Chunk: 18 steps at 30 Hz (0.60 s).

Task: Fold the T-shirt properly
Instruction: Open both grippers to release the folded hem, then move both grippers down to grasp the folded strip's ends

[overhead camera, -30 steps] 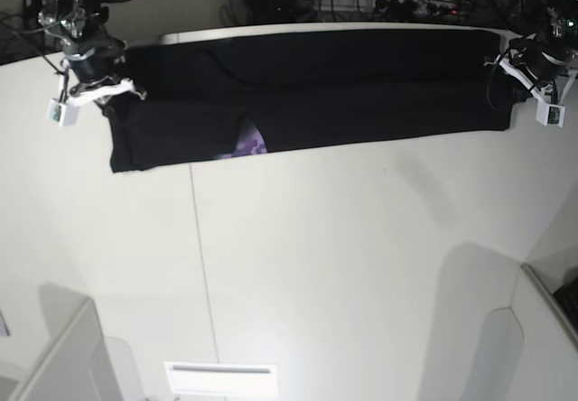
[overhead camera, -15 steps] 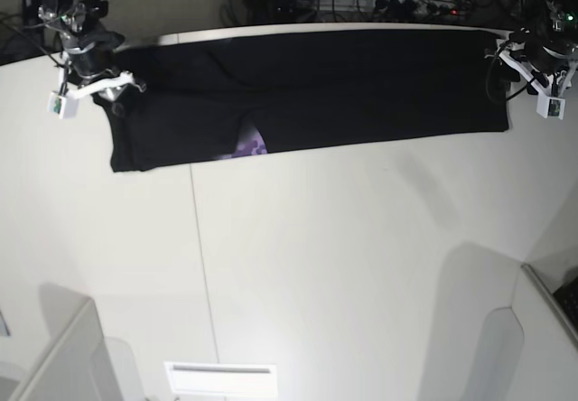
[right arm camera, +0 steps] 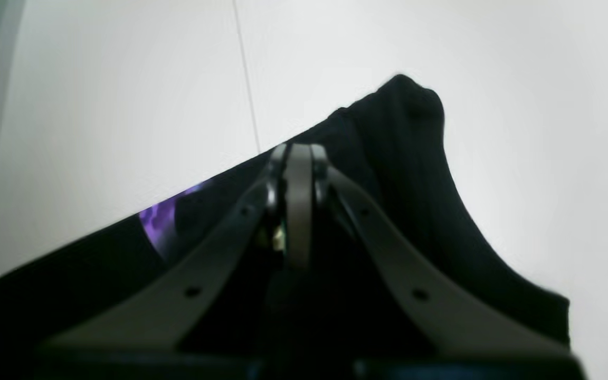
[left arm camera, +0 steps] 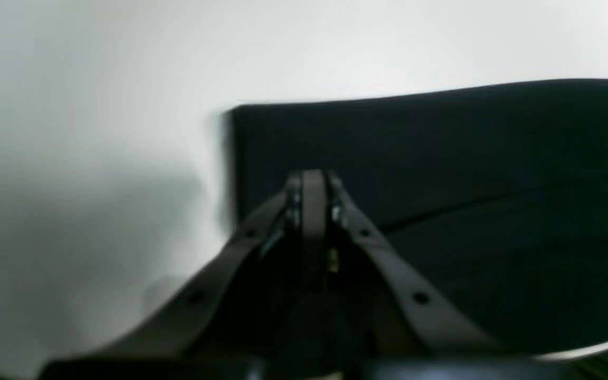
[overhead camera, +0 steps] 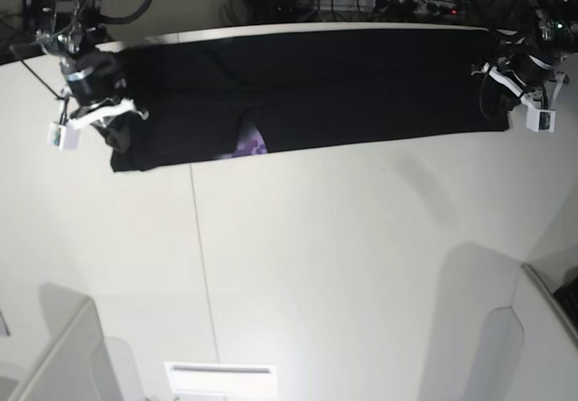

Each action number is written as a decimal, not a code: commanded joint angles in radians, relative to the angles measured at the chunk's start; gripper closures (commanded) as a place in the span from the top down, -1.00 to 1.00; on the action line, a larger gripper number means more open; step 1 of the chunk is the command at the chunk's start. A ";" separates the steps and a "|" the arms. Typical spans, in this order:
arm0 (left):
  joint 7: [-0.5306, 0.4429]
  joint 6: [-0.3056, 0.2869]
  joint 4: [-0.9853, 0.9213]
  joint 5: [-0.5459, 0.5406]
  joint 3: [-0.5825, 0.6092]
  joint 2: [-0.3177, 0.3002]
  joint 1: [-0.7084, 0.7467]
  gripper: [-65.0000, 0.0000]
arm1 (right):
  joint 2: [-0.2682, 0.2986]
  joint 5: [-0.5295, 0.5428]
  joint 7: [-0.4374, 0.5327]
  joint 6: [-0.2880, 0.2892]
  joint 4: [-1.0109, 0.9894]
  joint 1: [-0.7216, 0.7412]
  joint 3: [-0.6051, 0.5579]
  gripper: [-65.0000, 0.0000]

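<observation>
T-shirt [overhead camera: 307, 89] lies as a long black band across the far edge of the white table [overhead camera: 343, 265], already folded lengthwise into a strip. A small patch of purple print [overhead camera: 248, 144] peeks out at the near edge left of centre. Judged progress: the lengthwise folds look done, the crosswise folds that bring the strip into a compact rectangle are left. The near left corner looks a bit rumpled, not squared.

Right gripper [right arm camera: 297, 158] sits at the strip's left end in the base view, well above the cloth. Its jaws are together, and the fabric below them lies flat, so they hold nothing.

Left gripper [left arm camera: 312, 182] sits at the other end, over the cloth near its short edge. Jaws together; the shirt under them lies flat, and I cannot tell whether any fabric is caught.

Both arms reach in from the far corners, wrists angled down toward the table, one at each end of the strip.
</observation>
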 commanded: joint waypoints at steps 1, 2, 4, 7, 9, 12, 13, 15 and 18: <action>-0.013 0.005 -0.001 -0.004 -0.009 -0.002 -0.014 -1.00 | 0.011 0.007 0.007 0.004 -0.002 0.029 0.004 -1.00; -0.013 0.005 -0.010 -0.004 -0.009 0.006 -0.025 -1.00 | 0.011 0.007 -0.013 0.004 -0.021 0.058 0.004 -1.00; -0.013 0.005 -0.035 -0.004 -0.007 0.015 -0.046 -1.00 | 0.011 0.007 -0.044 0.004 -0.074 0.118 0.003 -1.00; -0.013 0.005 -0.079 0.019 -0.007 0.025 -0.072 -1.00 | 0.011 0.007 -0.056 0.004 -0.174 0.193 0.003 -1.00; -0.013 0.005 -0.105 0.093 0.000 0.030 -0.095 -1.00 | 0.017 0.007 -0.058 0.004 -0.240 0.227 0.004 -1.00; -0.018 0.002 -0.144 0.208 0.068 0.041 -0.111 -1.00 | 0.021 0.006 -0.053 0.004 -0.328 0.263 0.009 -1.00; -0.019 0.002 -0.155 0.236 0.088 0.042 -0.114 -1.00 | 0.021 0.004 -0.053 0.004 -0.360 0.273 0.009 -1.00; -0.066 0.004 -0.181 0.262 0.126 0.044 -0.114 -1.00 | 0.021 -0.037 -0.052 0.004 -0.403 0.296 0.010 -1.00; -0.145 0.005 -0.225 0.289 0.151 0.044 -0.106 -1.00 | 0.014 -0.132 -0.050 0.007 -0.444 0.322 0.010 -1.00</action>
